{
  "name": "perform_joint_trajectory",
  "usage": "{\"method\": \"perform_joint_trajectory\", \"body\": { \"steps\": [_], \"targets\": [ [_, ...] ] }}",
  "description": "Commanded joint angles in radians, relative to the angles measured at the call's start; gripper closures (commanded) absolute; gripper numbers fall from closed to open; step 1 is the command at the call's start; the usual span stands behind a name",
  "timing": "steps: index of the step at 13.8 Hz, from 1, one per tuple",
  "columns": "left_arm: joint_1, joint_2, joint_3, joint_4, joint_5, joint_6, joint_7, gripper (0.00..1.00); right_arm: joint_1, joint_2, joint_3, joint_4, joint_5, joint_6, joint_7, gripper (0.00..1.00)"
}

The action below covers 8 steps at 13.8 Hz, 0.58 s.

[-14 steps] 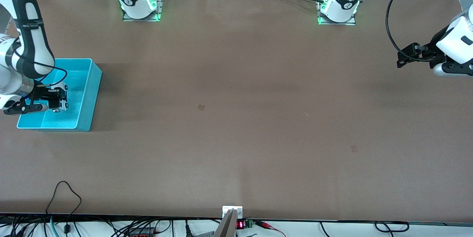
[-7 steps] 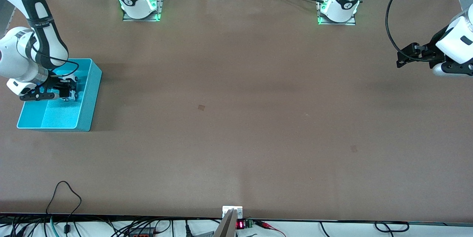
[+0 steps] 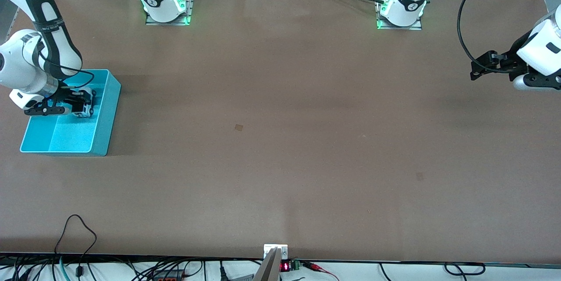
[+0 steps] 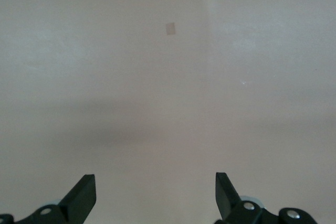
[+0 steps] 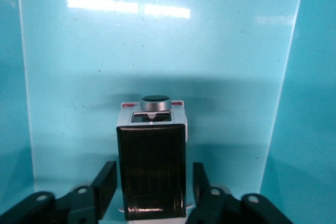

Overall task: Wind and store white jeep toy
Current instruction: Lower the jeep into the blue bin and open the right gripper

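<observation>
Now the white jeep toy (image 5: 152, 169) — boxy, black roof panel — sits between the spread fingers of the right gripper (image 3: 82, 108), inside the turquoise bin (image 3: 107, 114) at the right arm's table edge; the left gripper (image 4: 156, 195) waits, fingers apart.

I can't read any words, labels or brand names here. The band on the right arm (image 3: 44, 26) carries lettering too small for me to make out. At the table (image 3: 280, 140) edge nearest the front camera, a small red display (image 3: 285, 266) glows, but its digits are not legible.
</observation>
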Motion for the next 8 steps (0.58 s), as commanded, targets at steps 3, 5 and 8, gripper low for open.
{"method": "perform_joint_trajectory", "body": {
  "steps": [3, 5, 8],
  "targets": [
    [0.005, -0.009, -0.003, 0.011, -0.01, -0.02, 0.006, 0.0, 0.015, -0.103, 0.014, 0.001, -0.014, 0.002, -0.03, 0.0],
    [0.005, -0.009, -0.003, 0.011, -0.012, -0.02, 0.006, 0.0, 0.046, -0.148, 0.016, 0.036, -0.015, -0.048, -0.096, 0.0],
    [0.007, -0.009, 0.0, 0.011, -0.01, -0.022, 0.006, 0.0, 0.096, -0.171, 0.017, 0.203, -0.008, -0.262, -0.118, 0.0]
  ]
}}
